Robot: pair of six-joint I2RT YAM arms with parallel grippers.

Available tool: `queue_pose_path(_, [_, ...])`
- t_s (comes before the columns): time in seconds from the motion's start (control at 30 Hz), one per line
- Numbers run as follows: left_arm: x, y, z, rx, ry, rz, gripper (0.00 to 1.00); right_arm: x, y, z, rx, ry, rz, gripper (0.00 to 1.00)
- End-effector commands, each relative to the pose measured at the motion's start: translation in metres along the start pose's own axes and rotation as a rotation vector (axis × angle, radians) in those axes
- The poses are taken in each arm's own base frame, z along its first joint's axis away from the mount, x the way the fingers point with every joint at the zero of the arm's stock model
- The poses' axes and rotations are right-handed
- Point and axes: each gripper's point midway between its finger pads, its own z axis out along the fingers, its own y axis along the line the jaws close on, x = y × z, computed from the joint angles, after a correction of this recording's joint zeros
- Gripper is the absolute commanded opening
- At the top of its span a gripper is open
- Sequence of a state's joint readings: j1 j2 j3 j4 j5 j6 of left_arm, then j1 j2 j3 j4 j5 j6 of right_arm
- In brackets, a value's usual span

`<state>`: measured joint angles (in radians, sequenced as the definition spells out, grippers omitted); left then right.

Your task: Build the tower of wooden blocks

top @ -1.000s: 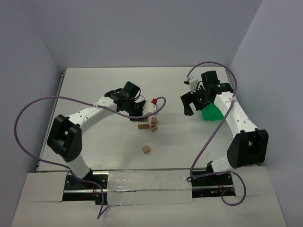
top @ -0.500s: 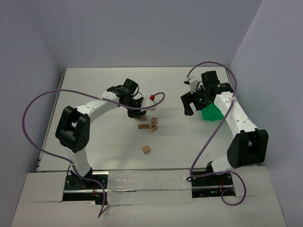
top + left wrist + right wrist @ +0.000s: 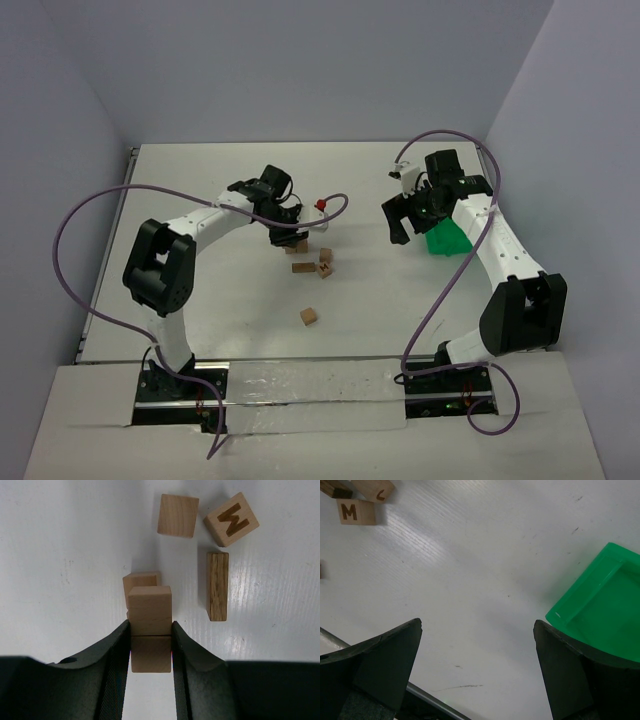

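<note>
Left pincer [image 3: 150, 630] pinching smooth square wood cube [image 3: 150, 654]; right pincer [image 3: 477, 625] spread wide.

top camera: fixed, high behind the arm bases [image 3: 170, 385], angled down and forward; distant, takes in the whole table [image 3: 200, 180] and both arms. left wrist camera: mounted on the left gripper [image 3: 150, 625], looks straight down past its fingers at the bottom edge; very close to the table, covering only the stack [image 3: 149, 611] and the loose blocks [image 3: 178, 515] beyond. right wrist camera: mounted on the right gripper [image 3: 477, 627], set higher, tilted down; fingers in both lower corners, bin [image 3: 600, 610] at right. overlap: the top view contains both wrist fields. left wrist shows an m block [image 3: 231, 520], right wrist an m block [image 3: 356, 511] at top left; same block not confirmed.
</note>
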<state>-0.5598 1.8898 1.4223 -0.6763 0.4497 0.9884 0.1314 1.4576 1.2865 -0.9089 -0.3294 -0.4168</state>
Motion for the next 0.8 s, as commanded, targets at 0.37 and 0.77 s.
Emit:
queue_pose_path(0.37, [-0.014,0.029,0.004,-0.048,-0.039,0.048,0.16,-0.004,-0.004,0.008,0.006,-0.006,-0.020,1.00])
queue_pose_path(0.77, [-0.005,0.024,0.012,-0.034,-0.023,0.035,0.20,-0.003,-0.004,0.013,-0.004,0.000,-0.020,1.00])
